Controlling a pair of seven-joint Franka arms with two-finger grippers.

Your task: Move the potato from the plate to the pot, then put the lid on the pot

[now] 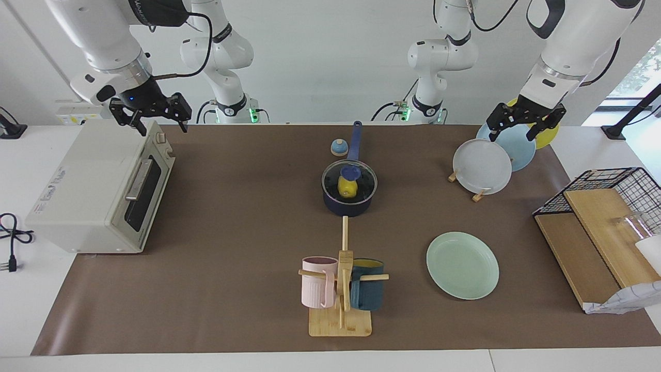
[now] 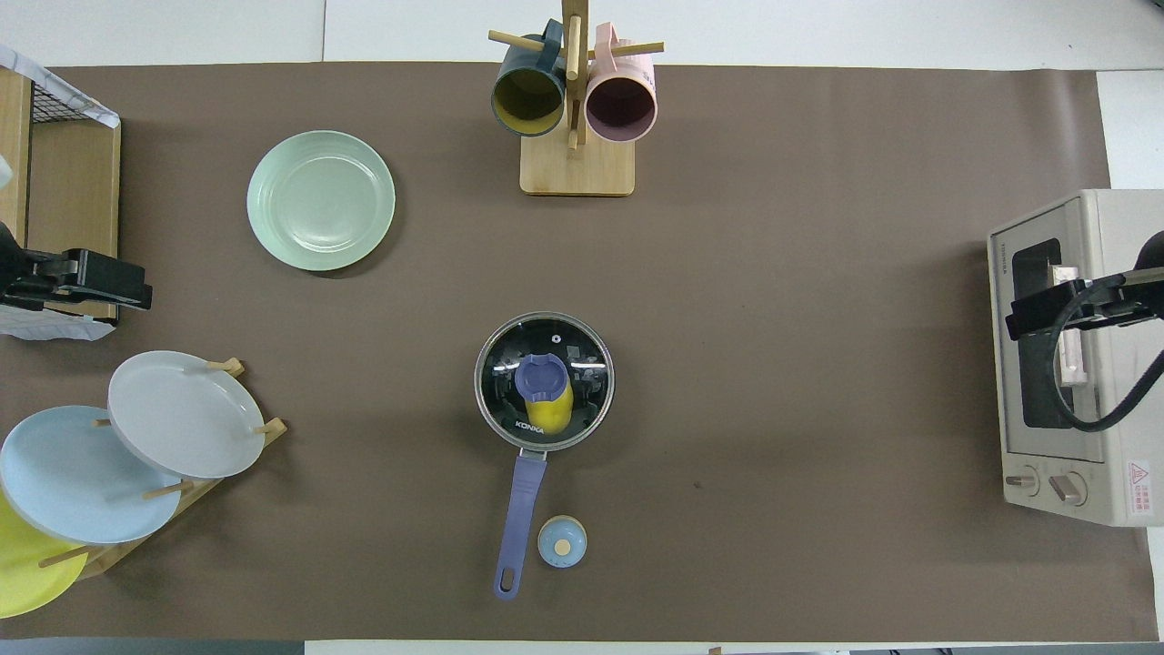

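Evidently both steps are done: on the brown mat (image 1: pixel 248 206) of a white-walled room, the pot (image 1: pixel 349 202) is covered by the lid (image 1: pixel 349 181), the potato (image 1: pixel 347 188) seen inside, the plate (image 1: pixel 462 265) bare (nothing further is called for). The right gripper (image 1: pixel 151 114) over the toaster oven (image 1: pixel 98 191) and the left gripper (image 1: pixel 524 121) over the plate rack (image 1: pixel 477 194) hang open, holding nothing.

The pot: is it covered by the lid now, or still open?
Covered. The glass lid sits flat on the pot, its metal rim matching the pot's rim in both views. The potato shows through the glass, inside.
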